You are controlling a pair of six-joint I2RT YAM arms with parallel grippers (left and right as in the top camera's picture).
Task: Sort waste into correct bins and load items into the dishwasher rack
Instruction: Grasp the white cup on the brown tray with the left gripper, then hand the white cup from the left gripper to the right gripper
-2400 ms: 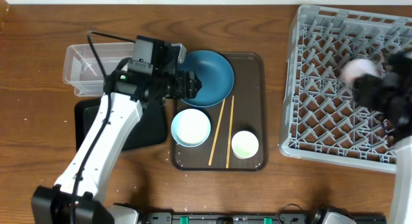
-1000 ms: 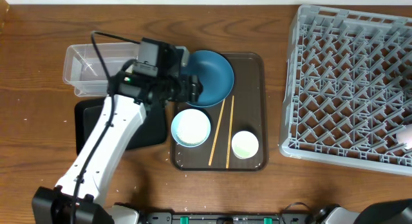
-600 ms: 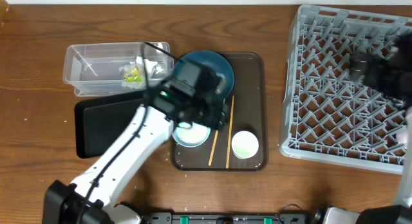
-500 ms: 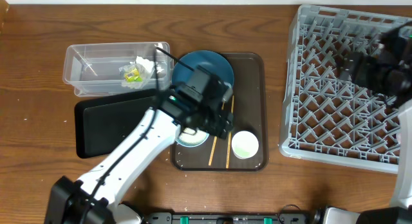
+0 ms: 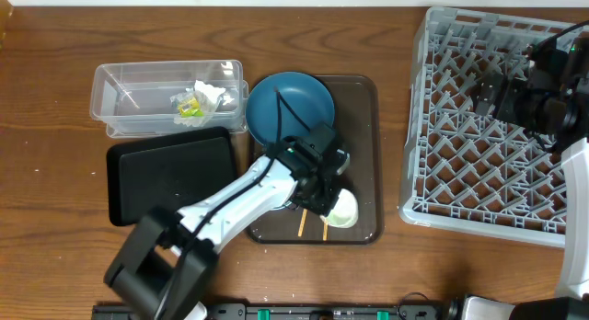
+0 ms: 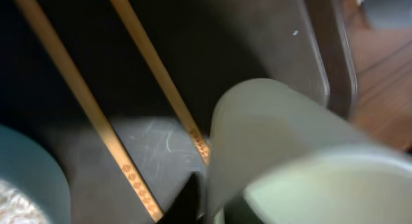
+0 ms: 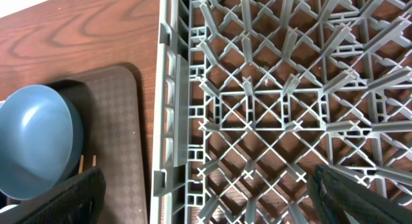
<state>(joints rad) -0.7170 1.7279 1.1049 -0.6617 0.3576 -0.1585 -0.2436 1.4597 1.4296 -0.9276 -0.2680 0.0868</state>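
We find the left gripper [image 5: 328, 193] low over the brown serving tray [image 5: 363, 90], its tip against a whitish cup [image 5: 345, 211]. From the wrist, this cup fills the space directly ahead of the hand and sits tilted. The fingers are not clearly seen (only a dark wedge at the lower edge), but the hand is nearly shut, pinching the cup's wall. Two wooden chopsticks [image 6: 161, 89] lie on the tray floor just left of the cup. A white bowl [image 6: 29, 179] holding rice-like grains [image 6: 8, 208] sits close beside the hand. The dark-blue bowl [image 5: 290, 107] rests farther ahead of the hand, apart from the cup. Well to the hand's left are the clear tub [image 5: 120, 99], containing a crumpled napkin [image 5: 210, 94] and a yellow-green wrapper [image 5: 190, 106], and the black tray [image 5: 170, 177].

The right gripper [image 7: 206, 185] hangs over the dishwasher rack [image 7: 270, 89], fingers [image 7: 64, 198] spread wide, with only lattice between them
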